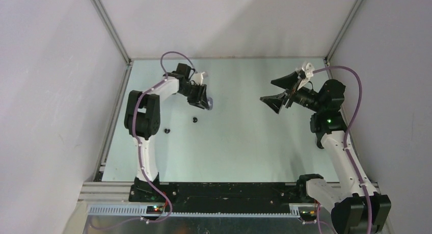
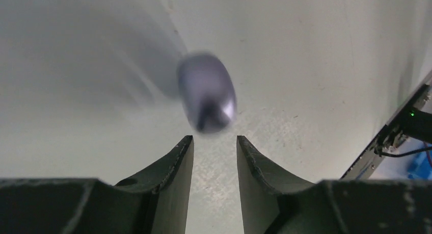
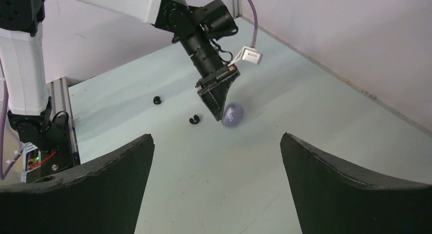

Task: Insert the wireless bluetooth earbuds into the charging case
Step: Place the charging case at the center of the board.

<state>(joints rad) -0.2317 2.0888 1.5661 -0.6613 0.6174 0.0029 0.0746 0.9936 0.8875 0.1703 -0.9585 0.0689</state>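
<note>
A pale purple, egg-shaped charging case lies shut on the table; it is blurred in the left wrist view. My left gripper points down just beside it, jaws a little apart and empty, the case beyond the tips. It also shows in the top view. Two glossy black earbuds lie loose on the table: one near the left gripper, one further left. They also show in the right wrist view. No purple earbuds are in view. My right gripper hangs wide open and empty, above the table's right side.
The table is pale green with grey walls on three sides and metal corner posts. The left arm's base and a rail stand at the near left edge. A black bar runs along the near edge between the arm bases.
</note>
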